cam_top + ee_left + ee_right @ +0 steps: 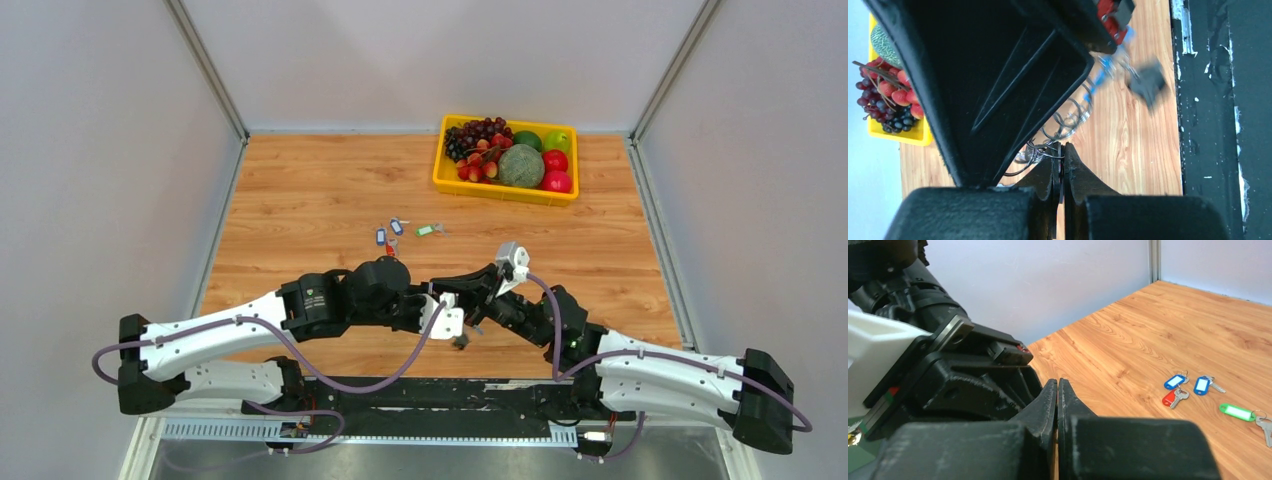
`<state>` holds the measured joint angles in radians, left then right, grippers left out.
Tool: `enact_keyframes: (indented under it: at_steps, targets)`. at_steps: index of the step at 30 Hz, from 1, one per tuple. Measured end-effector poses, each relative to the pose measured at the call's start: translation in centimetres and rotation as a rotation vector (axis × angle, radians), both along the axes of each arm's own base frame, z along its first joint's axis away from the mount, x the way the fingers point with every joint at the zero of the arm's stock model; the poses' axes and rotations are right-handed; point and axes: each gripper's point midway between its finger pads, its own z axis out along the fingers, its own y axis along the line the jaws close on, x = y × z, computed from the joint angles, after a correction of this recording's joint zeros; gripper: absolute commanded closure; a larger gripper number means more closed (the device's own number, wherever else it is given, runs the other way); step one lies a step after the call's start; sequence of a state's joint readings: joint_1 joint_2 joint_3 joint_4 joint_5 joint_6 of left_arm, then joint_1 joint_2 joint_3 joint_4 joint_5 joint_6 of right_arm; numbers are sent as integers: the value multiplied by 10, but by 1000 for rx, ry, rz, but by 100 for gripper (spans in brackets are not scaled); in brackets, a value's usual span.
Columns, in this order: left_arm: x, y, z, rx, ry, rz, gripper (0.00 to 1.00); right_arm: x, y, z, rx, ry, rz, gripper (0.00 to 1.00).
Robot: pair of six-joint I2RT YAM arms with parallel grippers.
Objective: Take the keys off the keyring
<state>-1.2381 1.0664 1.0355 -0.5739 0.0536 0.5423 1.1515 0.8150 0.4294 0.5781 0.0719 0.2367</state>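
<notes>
Two robot arms meet over a wooden table [300, 200], the job of stripping the keyring apparently near its end. The left gripper [1060, 155] has its jaws clamped on the thin wire of the keyring [1068, 120], which runs from the fingertips toward 1 o'clock in the left wrist view. There a blurred black-tagged key [1148, 84] hangs beside the ring's light-blue section [1100, 75]. The right gripper [1057, 387] has its jaws pressed together. Whether it pinches the ring or a key cannot be told from its own camera.

Four loose keys [1202, 385], two blue-tagged, one red and one green, lie on the table, well apart from both grippers. Seen from above, they sit at about 11 o'clock from where the arms meet. A yellow fruit basket [440, 175] stands at 1 o'clock.

The step in hand looks to be working off the last key. The next move likely calls for the left gripper to hold the ring steady while the right slides the black-tagged key along the wire and off its open end.
</notes>
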Motion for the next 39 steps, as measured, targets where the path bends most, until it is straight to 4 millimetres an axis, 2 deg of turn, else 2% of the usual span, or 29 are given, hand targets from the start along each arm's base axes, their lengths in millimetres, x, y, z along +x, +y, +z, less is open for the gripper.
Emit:
enact_keyframes:
  at_steps: [5,9,13,17,22,28,31,33,36,39]
  targets:
    - [-3,-5,4,-23,2,0,100,4,-1,2,34,20,-19,100]
    - [-4,-2,9,-59,-5,15,100,6,-15,19,84,8,-59,100]
    - [-6,10,21,-106,-23,28,100,0,-34,34,117,-14,-73,87]
    - [-5,19,35,-144,-49,44,100,-7,-47,40,118,-38,-69,86]
    - [-4,25,34,-126,-59,53,100,-11,-59,34,72,-60,-76,78]
    - [6,26,32,-131,-68,118,100,2,-68,1,-52,-3,-161,49]
    - [21,28,20,-157,-24,209,100,11,-76,-13,-90,44,-229,46]
    - [40,34,7,-175,18,304,100,16,-83,-21,-108,72,-275,46]
    - [80,51,-15,-217,101,512,100,22,-93,-31,-129,114,-329,41]
    - [120,63,-25,-288,190,704,100,26,-103,-39,-131,162,-381,39]
